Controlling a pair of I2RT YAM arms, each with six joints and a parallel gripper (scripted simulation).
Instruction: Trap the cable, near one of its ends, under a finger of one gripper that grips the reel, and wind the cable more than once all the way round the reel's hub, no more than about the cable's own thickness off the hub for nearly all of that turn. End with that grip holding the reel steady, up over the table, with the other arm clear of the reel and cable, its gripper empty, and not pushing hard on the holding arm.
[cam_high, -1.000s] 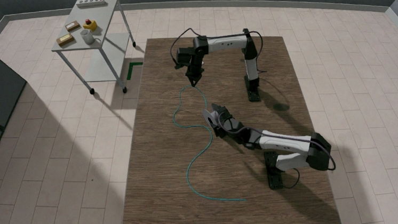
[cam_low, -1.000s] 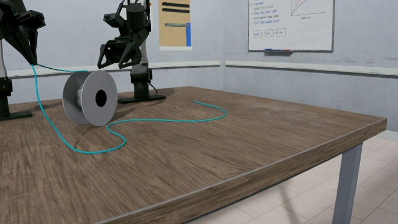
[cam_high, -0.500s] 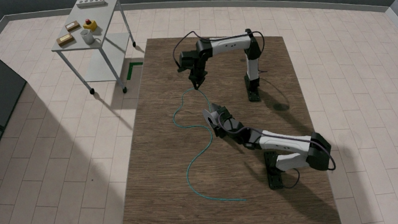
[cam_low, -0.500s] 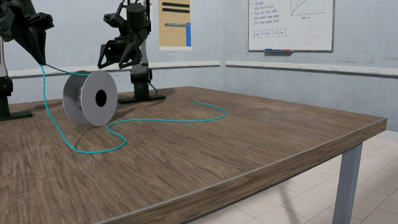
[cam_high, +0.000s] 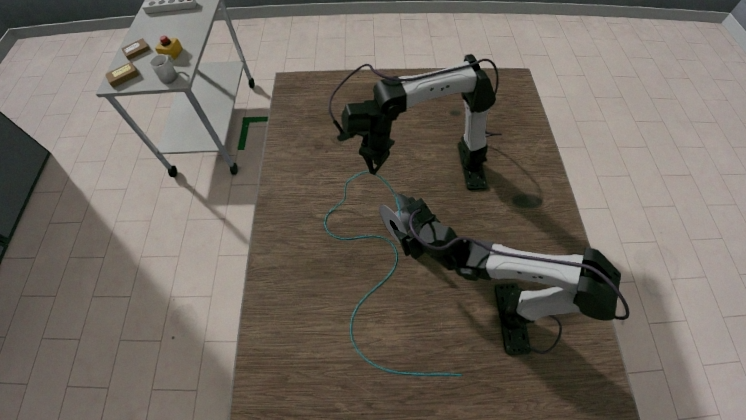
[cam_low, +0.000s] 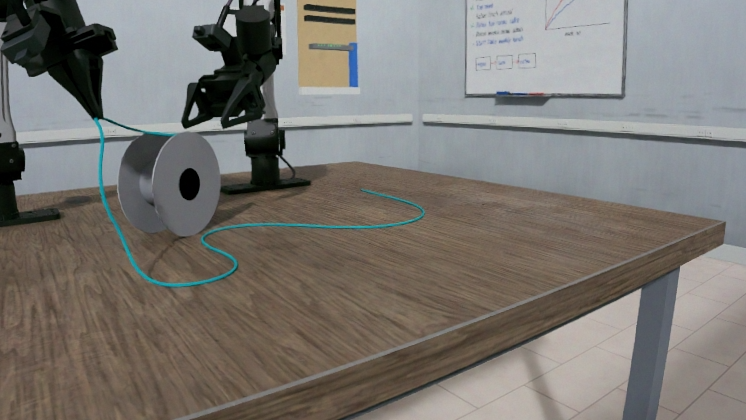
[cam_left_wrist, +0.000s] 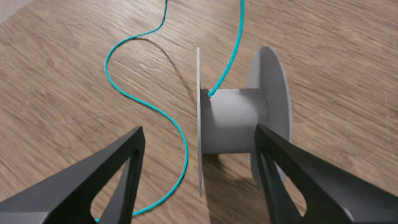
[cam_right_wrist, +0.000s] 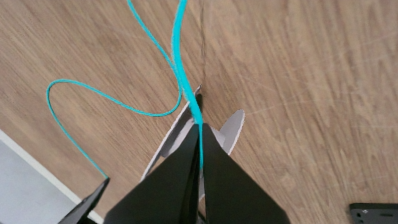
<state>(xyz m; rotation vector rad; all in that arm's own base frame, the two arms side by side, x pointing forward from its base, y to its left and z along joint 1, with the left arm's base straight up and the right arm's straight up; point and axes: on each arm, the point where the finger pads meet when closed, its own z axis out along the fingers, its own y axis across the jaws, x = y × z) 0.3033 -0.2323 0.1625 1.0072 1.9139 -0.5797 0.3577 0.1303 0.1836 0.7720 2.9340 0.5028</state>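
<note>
Right now, the smooth grey plastic reel (cam_high: 386, 214) (cam_low: 169, 200) (cam_left_wrist: 232, 120) (cam_right_wrist: 234, 129), with two round flanges and a wide hub, stands upright on the brown wood-grain worktop (cam_high: 297, 313) (cam_low: 365, 292) (cam_left_wrist: 350, 100) (cam_right_wrist: 310, 110). Above it hang the left arm's black jaws (cam_high: 403, 225) (cam_low: 206, 125), spread wide with nothing between them; in the left wrist view, one fingertip overlaps the reel and the other shows out past the opposite flange. The right arm's black jaws (cam_high: 372, 171) (cam_low: 97, 115) are pressed together, pinching the thin turquoise cable (cam_high: 350, 323) (cam_low: 292, 225) (cam_left_wrist: 186, 152) (cam_right_wrist: 176, 45) near one end, up off the worktop. From that pinch, a short piece reaches to the hub, its tip showing just beside one flange, while the long part drops and snakes loosely over the worktop. No turn encircles the hub.
</note>
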